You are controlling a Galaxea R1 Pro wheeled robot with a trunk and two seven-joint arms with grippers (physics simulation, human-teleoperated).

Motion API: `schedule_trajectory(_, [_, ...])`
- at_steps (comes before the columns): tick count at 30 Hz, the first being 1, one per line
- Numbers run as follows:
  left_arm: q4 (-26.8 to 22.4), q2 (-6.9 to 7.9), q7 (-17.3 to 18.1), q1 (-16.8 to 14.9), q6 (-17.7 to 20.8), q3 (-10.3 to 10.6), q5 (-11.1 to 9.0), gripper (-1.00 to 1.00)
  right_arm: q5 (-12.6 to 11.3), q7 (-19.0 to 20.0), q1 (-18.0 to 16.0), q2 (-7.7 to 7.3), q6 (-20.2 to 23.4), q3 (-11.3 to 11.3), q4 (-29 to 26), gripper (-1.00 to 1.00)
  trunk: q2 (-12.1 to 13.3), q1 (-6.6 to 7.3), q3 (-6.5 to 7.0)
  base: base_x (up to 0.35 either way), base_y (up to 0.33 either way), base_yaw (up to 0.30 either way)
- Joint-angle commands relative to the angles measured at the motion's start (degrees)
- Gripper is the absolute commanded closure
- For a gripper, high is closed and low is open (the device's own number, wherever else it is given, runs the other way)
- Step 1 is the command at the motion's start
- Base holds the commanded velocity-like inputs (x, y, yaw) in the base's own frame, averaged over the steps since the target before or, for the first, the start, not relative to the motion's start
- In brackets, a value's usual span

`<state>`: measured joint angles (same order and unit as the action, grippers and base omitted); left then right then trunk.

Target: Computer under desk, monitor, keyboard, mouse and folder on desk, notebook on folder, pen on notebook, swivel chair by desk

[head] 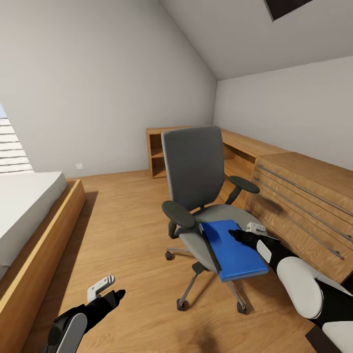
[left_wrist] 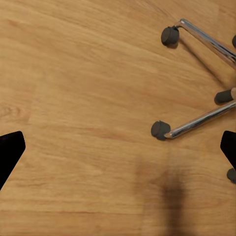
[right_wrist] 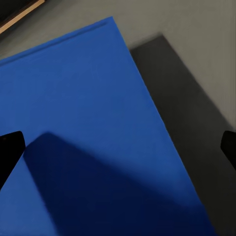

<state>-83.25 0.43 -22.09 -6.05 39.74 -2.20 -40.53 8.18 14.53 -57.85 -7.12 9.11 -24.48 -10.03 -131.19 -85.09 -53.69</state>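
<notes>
The flat bright blue folder with a dark spine edge [head: 233, 248] lies on the seat of the grey padded swivel chair with black armrests and chrome star base [head: 195, 169], its front corner overhanging the seat's front edge. The right hand [head: 245, 232] hovers just above the folder's rear right corner, fingers spread wide, holding nothing. The left hand [head: 105, 290] hangs low over the wooden floor [head: 127, 215] near the chair's casters, fingers also wide apart.
</notes>
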Motion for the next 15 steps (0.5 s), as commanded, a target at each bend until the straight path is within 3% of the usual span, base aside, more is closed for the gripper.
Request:
schedule_trajectory(1, [-0.07,0.01,-0.50,-0.03,0.16,0.00,-0.61,-1.00,1.04,0.23,0.01,0.02,0.30,0.22,3.00,-1.00,-0.02,0.00,-0.06,-0.044,0.000,0.000])
schedule_trajectory(15, [-0.07,0.01,-0.46,-0.06,0.16,0.00,-0.61,-1.00,1.04,0.28,0.01,0.00,0.30,0.22,3.00,-1.00,-0.02,0.00,-0.06,-0.040,0.000,0.000])
